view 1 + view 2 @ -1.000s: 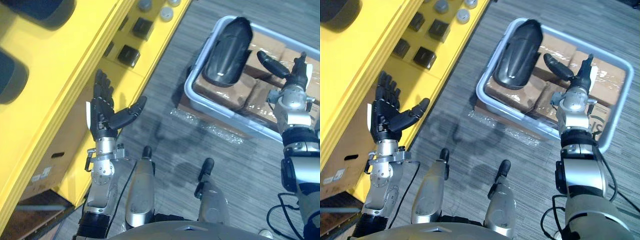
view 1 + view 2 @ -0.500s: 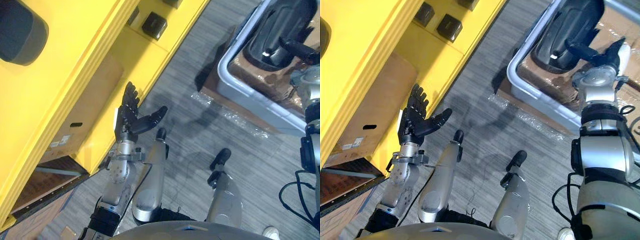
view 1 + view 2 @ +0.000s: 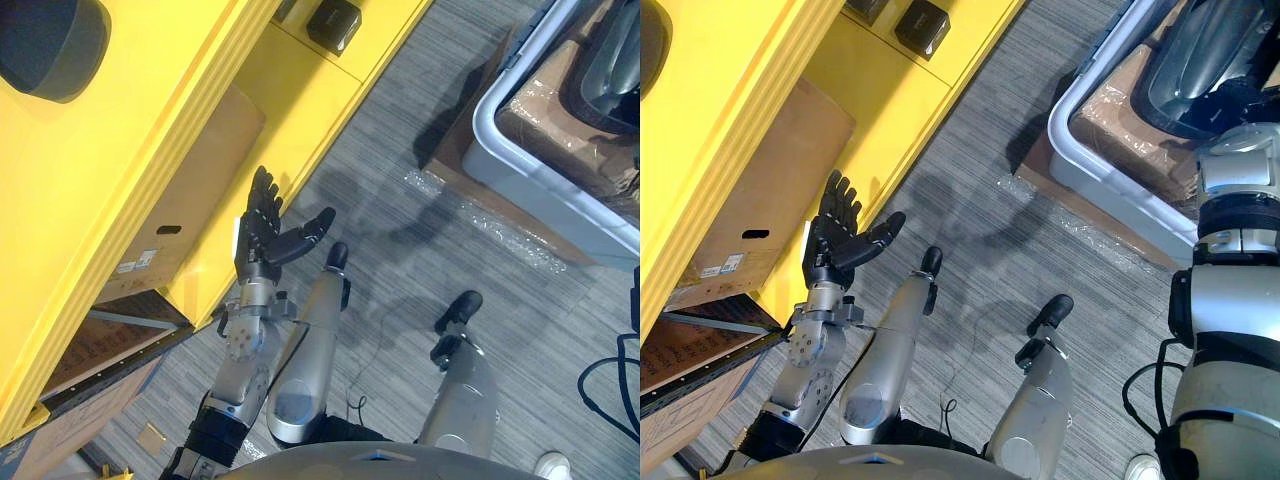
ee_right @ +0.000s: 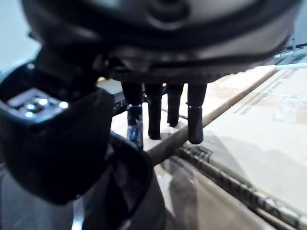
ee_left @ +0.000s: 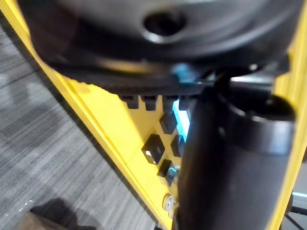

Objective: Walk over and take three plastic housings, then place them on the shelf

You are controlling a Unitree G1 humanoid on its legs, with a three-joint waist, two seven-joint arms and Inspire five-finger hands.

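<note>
Carpeted floor [image 3: 400, 260] separates shelf [image 3: 180, 110] and bin [image 3: 530, 200]; seemingly the pickup step: left robot hand [image 3: 258, 240] open and empty, right robot hand [image 4: 154, 112] open over housing [image 3: 1200, 60], which probably needs lowering and closing.

This looks like a storeroom or small-parts warehouse. Yellow shelving [image 3: 150, 150] runs from 7 round to 12 o'clock. Small black parts [image 3: 333, 22] sit on a low tier, and a cardboard carton [image 3: 195, 190] (a label on its side) is stowed beneath. At 2 o'clock a grey plastic tote [image 3: 530, 200] holds film-wrapped cartons [image 3: 545, 115] and a dark plastic housing [image 3: 1200, 60]. Grey ribbed carpet [image 3: 400, 250] covers the floor.
</note>
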